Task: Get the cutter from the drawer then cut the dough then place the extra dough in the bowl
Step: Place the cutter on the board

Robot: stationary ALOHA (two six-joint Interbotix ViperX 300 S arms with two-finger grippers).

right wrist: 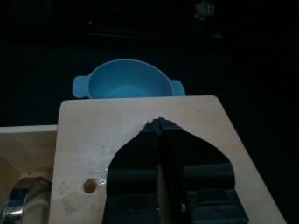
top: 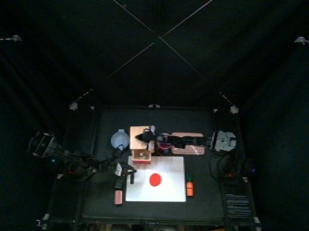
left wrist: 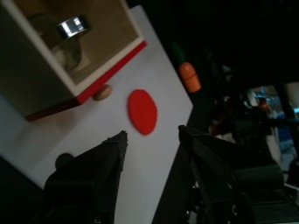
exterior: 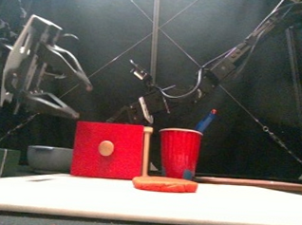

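The wooden box [exterior: 110, 150] and red cup [exterior: 179, 152] are standing just behind the dough [exterior: 165, 184], leaving its front approach lying open.

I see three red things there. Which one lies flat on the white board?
The red dough disc, lying flat on the white cutting board. The red drawer front and the red cup stand upright behind it.

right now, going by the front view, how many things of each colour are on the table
red: 3 (dough disc, cup, drawer front)
blue: 1 (toy knife)
blue-grey: 1 (bowl)
white: 1 (cutting board)
green: 1 (box)
pinkish-brown: 1 (board)
total: 8
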